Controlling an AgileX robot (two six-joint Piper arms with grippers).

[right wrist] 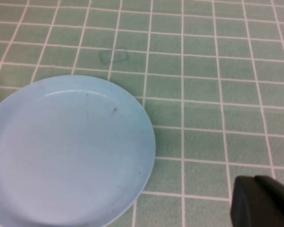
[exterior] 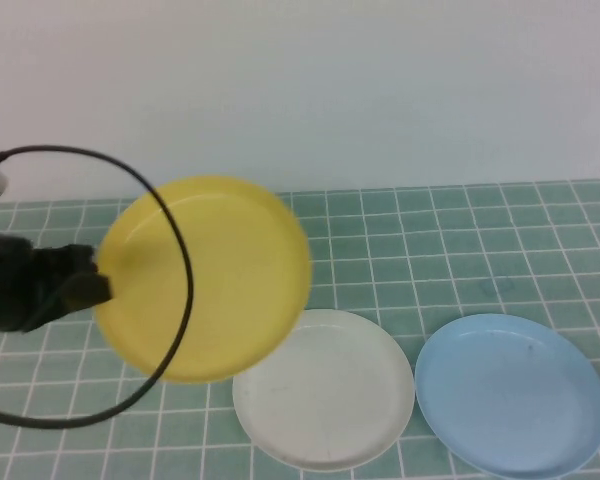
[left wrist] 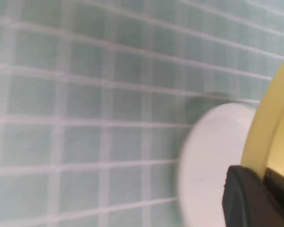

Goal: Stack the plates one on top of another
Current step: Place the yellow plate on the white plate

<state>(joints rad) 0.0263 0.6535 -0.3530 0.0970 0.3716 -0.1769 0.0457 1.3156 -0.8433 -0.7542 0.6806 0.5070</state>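
So the left gripper [exterior: 98, 283] is out at the left side of the high view, jaws clamped on the left edge of the yellow plate [exterior: 215, 275], which is up off the green tiled table [exterior: 460, 240] and tipped a bit toward the camera. Its lower right edge overlaps the upper left rim of the white plate [exterior: 325, 390] in the high view, though it looks to be hanging above it rather than sitting on it. The white plate lies flat near the front edge, and the light blue plate [exterior: 510, 392] lies flat just beside it on the right, rims nearly touching. A black cable [exterior: 185, 290] loops from the left arm right across the yellow plate. In the left wrist view you can see a black finger [left wrist: 248, 201] pinching the yellow rim, with the white plate blurry below it. The right gripper [right wrist: 262, 201] only shows as a dark bit in a corner of its own wrist view, hovering over the tiles just beside the light blue plate; can't tell whether its jaws are apart or together.
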